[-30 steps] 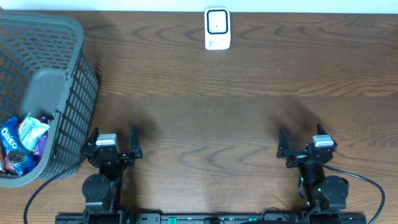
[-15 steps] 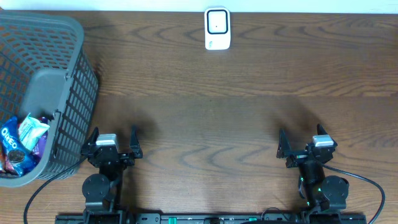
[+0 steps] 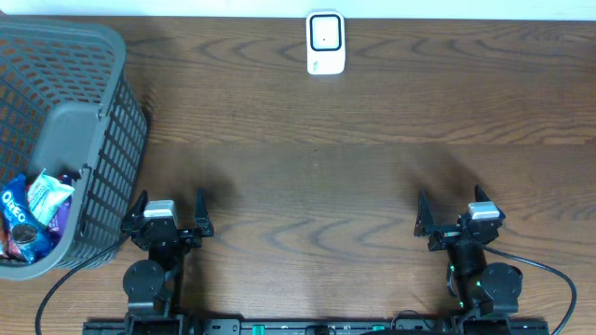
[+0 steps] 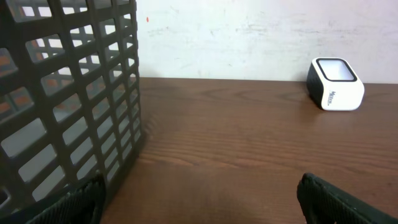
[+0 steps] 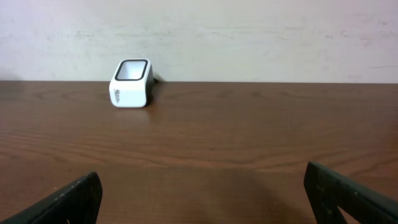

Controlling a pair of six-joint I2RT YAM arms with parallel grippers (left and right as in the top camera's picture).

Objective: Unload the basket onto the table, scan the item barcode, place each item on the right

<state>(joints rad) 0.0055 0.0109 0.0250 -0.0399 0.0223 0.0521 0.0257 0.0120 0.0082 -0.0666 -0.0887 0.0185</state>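
Nothing is moved; left claw (image 3: pixel 170 205) and right claw (image 3: pixel 452 208) are spread, empty. Oreo pack (image 3: pixel 14 205), leftward, must be grasped first.

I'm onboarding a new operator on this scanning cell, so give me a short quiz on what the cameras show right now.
1. True or false: the white barcode scanner stands at the far edge of the table, apart from the grey basket.
2. Where do the snack packs, an Oreo pack among them, lie? A in the basket; B beside the scanner; C in a pincer.
3. Fill in: the left pincer and the right pincer both stand ___, holding nothing.
Key: 1 true; 2 A; 3 open.
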